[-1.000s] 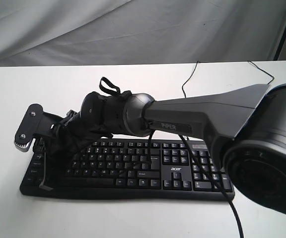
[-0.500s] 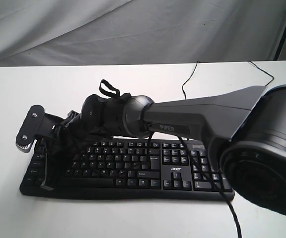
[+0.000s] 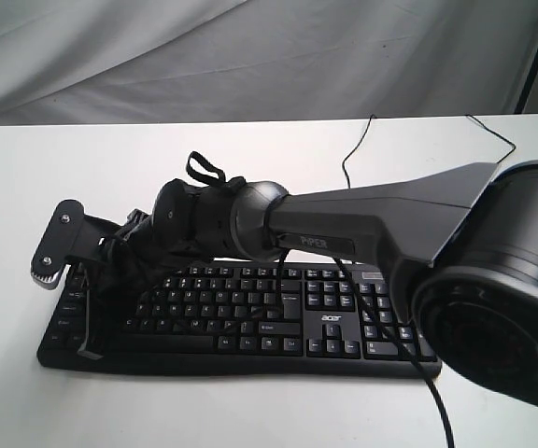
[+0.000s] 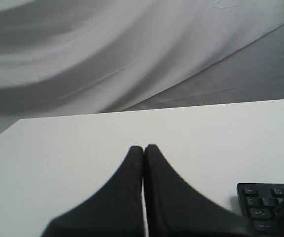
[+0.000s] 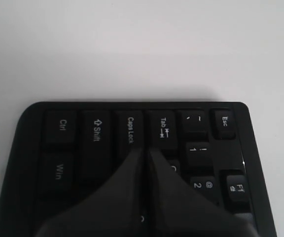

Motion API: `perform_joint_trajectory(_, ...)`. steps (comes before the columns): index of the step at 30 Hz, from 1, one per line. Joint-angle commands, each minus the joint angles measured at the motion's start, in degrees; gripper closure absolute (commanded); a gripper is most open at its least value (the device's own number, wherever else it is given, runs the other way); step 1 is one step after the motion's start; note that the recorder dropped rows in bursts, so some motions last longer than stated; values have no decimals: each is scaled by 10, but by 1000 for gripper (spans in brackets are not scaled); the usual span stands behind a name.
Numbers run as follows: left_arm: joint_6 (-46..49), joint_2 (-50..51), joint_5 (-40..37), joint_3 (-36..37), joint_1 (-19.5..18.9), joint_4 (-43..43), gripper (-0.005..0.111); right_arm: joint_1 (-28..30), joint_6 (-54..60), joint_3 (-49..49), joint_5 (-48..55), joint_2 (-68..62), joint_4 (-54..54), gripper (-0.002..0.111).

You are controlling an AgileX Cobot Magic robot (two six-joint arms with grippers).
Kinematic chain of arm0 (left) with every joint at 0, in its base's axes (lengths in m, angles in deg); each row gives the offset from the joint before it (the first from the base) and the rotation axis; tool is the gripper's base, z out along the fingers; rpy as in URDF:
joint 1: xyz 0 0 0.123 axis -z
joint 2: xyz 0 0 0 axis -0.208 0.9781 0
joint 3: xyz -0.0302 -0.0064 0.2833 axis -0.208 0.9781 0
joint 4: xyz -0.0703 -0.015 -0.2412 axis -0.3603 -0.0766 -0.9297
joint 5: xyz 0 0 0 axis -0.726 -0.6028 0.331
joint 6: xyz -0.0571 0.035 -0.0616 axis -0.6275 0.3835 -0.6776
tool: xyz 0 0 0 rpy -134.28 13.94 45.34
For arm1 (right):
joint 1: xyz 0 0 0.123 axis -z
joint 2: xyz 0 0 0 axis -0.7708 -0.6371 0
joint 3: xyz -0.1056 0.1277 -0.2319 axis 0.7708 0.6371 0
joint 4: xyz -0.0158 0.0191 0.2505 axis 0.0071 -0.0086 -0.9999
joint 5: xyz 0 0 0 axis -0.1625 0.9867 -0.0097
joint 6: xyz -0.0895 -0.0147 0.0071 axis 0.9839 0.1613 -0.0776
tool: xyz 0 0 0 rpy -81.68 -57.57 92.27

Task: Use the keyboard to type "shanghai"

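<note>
The black keyboard (image 3: 330,327) lies across the white table (image 3: 250,149), its thin cable (image 3: 355,154) running to the back. My right arm reaches across it to its left end. The right gripper (image 3: 85,347) is shut there with nothing in it. In the right wrist view its tips (image 5: 145,150) sit over the line between Caps Lock and Tab on the keyboard (image 5: 63,143); the key under them is hidden, and I cannot tell whether they touch. My left gripper (image 4: 143,147) is shut and empty above bare table, beside the keyboard's corner (image 4: 260,202).
A grey cloth backdrop (image 3: 250,56) hangs behind the table. A black stand leg (image 3: 535,56) shows at the far right. The right arm's big joint housing (image 3: 502,317) covers the keyboard's right end in the exterior view.
The right arm has shifted only very slightly over the keyboard's left end. Both grippers stay shut.
</note>
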Motion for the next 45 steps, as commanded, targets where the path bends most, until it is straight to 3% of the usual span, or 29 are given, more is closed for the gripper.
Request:
perform_joint_trajectory(1,-2,2,3,3,2,0,106,0,5,-4,0,0,5,108)
perform_joint_trajectory(45,-2,2,3,3,2,0,106,-1,14,-4,15,-15,11,108)
